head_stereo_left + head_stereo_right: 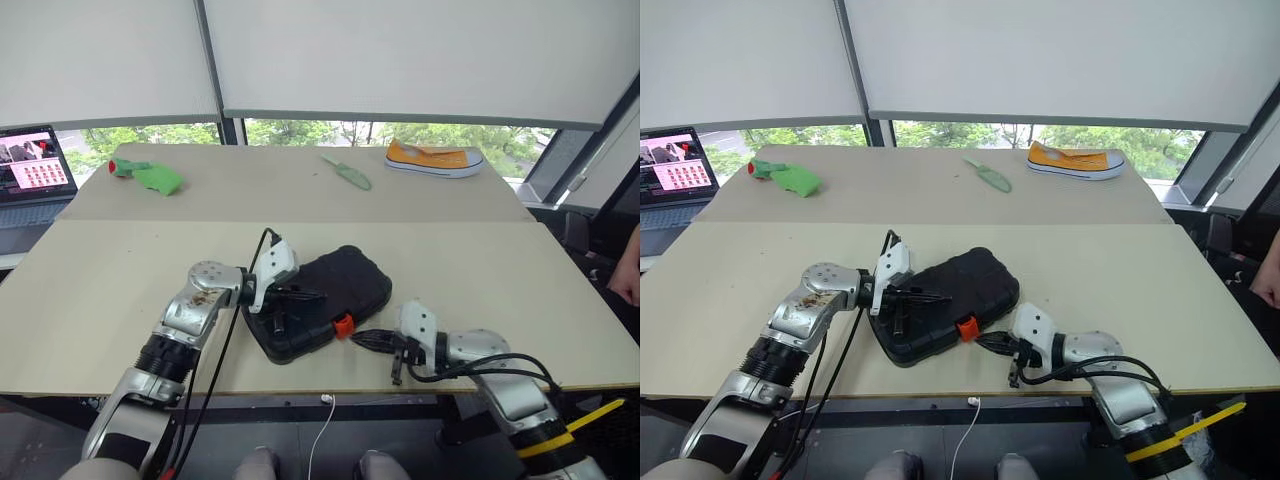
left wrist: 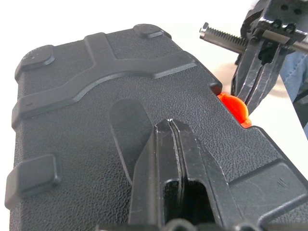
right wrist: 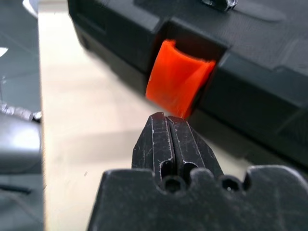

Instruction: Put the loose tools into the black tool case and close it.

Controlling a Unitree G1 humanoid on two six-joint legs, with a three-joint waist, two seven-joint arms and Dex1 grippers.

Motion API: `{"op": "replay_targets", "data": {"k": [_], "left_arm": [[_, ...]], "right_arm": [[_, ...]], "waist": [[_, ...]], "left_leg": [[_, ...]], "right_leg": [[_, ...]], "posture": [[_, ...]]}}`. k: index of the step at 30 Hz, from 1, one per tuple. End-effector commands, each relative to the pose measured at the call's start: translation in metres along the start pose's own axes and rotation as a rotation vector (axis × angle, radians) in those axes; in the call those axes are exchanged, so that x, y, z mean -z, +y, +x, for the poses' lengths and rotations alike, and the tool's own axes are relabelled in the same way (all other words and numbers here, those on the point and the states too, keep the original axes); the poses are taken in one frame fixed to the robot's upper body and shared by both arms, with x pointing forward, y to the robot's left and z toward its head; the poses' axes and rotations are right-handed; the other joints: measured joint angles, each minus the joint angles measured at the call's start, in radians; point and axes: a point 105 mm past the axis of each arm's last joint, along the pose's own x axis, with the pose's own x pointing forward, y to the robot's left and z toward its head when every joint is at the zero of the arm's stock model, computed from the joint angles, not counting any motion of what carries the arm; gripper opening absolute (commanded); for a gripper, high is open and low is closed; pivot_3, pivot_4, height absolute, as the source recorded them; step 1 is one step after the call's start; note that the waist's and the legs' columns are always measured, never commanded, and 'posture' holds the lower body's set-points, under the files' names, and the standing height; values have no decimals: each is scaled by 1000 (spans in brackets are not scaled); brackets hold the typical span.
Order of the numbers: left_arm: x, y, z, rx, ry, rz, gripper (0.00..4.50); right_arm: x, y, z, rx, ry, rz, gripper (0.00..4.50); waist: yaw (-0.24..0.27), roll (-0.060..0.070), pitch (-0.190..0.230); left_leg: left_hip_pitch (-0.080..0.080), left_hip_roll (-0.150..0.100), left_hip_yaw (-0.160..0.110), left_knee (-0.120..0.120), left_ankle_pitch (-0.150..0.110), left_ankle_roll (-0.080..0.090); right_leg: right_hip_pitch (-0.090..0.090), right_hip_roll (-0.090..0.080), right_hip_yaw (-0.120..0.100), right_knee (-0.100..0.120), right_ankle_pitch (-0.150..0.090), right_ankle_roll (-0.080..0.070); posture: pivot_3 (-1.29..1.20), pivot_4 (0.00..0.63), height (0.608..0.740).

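Case lies lid-down shut on the surface, one orange latch just ahead of the clenched, empty right fingers. Left fingers, also clenched and empty, press the lid. Latching seems the step; next, push the latch home. One trowel, one sneaker lie well beyond.

The black tool case looks like hard plastic with a fine pebbled, matt grain and smoother raised ribs; its orange latch is smooth, slightly glossy plastic; the table is pale matt board; the left gripper fingers look like dull, scuffed black plastic.
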Motion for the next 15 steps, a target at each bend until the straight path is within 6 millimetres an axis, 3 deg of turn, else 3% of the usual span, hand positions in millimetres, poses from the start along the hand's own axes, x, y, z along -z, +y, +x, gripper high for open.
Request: {"op": "replay_targets", "data": {"k": [1, 15], "left_arm": [[45, -13, 5, 31, 135, -125, 35], [53, -14, 6, 39, 190, -131, 35]], "right_arm": [[-13, -11, -9, 75, -36, -15, 0], [-31, -6, 20, 51, -100, 4, 0]], "waist": [[0, 0, 0], [-2, 1, -1]], "left_leg": [[0, 0, 0, 0, 0, 0], [0, 0, -1, -1, 0, -1]], "right_leg": [[0, 0, 0, 0, 0, 0], [0, 0, 0, -1, 0, 0]], "posture": [[0, 150, 740], [0, 150, 740]]}}
